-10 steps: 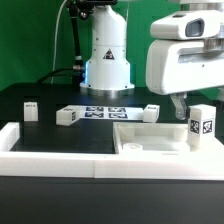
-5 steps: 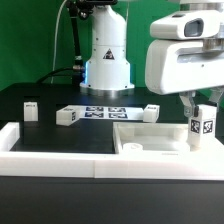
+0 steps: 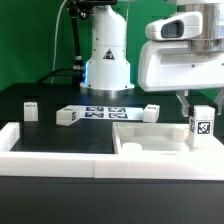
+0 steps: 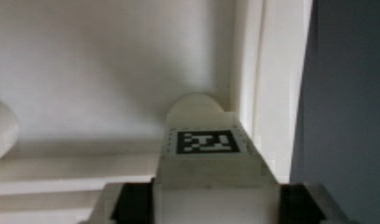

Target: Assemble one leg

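Note:
My gripper [image 3: 196, 103] is shut on a leg [image 3: 200, 124], a small white post with a black-and-white tag on its face. It holds the leg upright over the right part of the large flat white panel [image 3: 150, 142] at the exterior view's right. In the wrist view the leg [image 4: 212, 150] runs out from between the two dark fingers [image 4: 126, 201] toward the panel's surface, next to a white rail [image 4: 272, 60]. Three more legs lie on the table: one [image 3: 31, 108] at the left, one [image 3: 68, 116] left of middle, one [image 3: 151, 111] behind the panel.
The robot's white base [image 3: 107, 60] stands at the back. The marker board [image 3: 105, 112] lies in front of it. White border rails [image 3: 60, 147] run along the front and left of the black table.
The gripper with the leg has stayed in place; the leg stands at the same height over the panel as one second ago.

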Tool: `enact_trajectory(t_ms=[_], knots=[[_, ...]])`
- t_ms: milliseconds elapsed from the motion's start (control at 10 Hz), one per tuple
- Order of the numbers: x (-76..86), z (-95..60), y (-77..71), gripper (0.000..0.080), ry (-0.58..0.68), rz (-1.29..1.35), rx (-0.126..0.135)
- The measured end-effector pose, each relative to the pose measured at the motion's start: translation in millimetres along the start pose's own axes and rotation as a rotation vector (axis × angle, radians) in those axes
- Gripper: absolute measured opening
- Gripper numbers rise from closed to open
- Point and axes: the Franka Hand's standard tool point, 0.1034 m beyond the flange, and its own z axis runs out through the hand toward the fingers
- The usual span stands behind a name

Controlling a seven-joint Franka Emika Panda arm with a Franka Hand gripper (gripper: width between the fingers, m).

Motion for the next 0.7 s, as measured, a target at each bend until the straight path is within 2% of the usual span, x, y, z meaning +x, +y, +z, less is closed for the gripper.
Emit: enact_trajectory(t_ms=[700], knots=[[5.4, 1.1, -4.1, 0.0292, 0.04, 0.742, 0.023]])
